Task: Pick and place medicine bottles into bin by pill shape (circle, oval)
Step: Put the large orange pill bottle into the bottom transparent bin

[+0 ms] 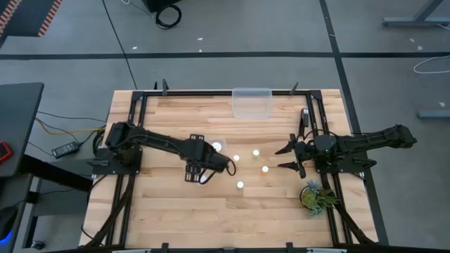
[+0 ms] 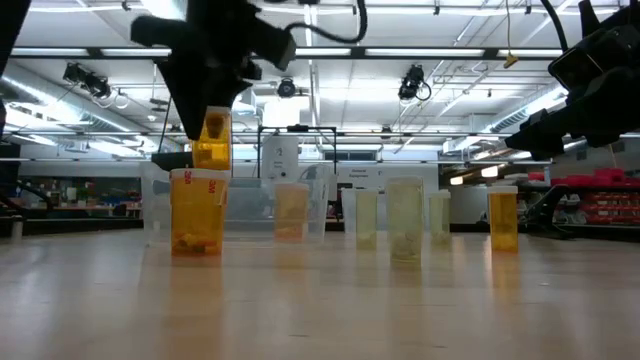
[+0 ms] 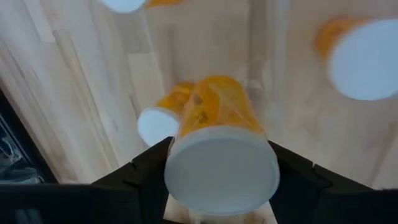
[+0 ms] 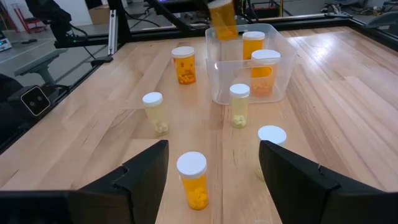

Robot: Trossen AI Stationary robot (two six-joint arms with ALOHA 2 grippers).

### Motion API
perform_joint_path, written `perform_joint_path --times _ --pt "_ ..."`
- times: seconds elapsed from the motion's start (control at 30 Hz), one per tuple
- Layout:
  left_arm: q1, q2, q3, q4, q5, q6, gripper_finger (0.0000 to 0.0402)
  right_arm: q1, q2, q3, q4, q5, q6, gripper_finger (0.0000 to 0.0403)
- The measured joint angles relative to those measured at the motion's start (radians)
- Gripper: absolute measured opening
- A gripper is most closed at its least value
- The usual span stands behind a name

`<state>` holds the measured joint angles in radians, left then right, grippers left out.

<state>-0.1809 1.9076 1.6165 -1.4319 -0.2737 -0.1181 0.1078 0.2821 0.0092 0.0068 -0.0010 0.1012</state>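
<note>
1. The left gripper (image 1: 209,171) is near the middle of the tabletop (image 1: 169,211), its fingers clamped on an amber medicine bottle (image 3: 219,152) — the left wrist view shows the white cap between the two dark fingers, and the low view shows this bottle (image 2: 212,140) lifted clear of the wood.
2. The right gripper (image 1: 287,157) waits near the right edge of the tabletop, its fingers spread wide and holding nothing.
3. Between the two grippers several loose bottles stand apart from one another: one (image 1: 255,152) toward the far side, one (image 1: 265,169) nearer the right gripper, one (image 1: 240,185) closest to the front edge.
4. A clear bin (image 1: 252,102) sits at the middle of the far edge.
5. A second clear bin (image 4: 249,62) stands by the left gripper; the right wrist view shows two bottles inside it, though from above it is barely distinguishable.
6. The front third of the tabletop is bare wood, wide open, apart from a small green plant (image 1: 315,196) near the front right corner.
7. Pill shapes are too small to tell, and the left arm hides part of the bottles beneath it.
</note>
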Motion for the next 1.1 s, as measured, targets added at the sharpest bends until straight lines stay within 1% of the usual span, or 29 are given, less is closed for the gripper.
perform_joint_path --times 0.2,0.37,0.5,0.73,0.83,1.1 --pt "0.046 0.000 -0.082 0.054 0.012 0.044 0.0209 0.000 0.000 0.000 0.000 0.000 0.000 0.0257" --pt "0.056 0.000 -0.135 0.114 0.041 0.078 0.0223 0.000 0.000 0.000 0.000 0.000 0.000 0.0257" --pt "0.056 0.000 -0.146 0.153 0.042 0.079 0.0231 0.000 0.000 0.000 0.000 0.000 0.000 0.0257" --pt "0.056 0.000 -0.151 0.214 0.044 0.081 0.0213 0.000 0.000 0.000 0.000 0.000 0.000 0.0257" --pt "0.056 0.000 -0.151 0.231 0.044 0.090 0.0212 0.000 0.000 0.000 0.000 0.000 0.000 0.0257" --pt "0.056 0.000 -0.152 0.304 0.044 0.142 0.0231 0.000 0.000 0.000 0.000 0.000 0.000 0.0257"
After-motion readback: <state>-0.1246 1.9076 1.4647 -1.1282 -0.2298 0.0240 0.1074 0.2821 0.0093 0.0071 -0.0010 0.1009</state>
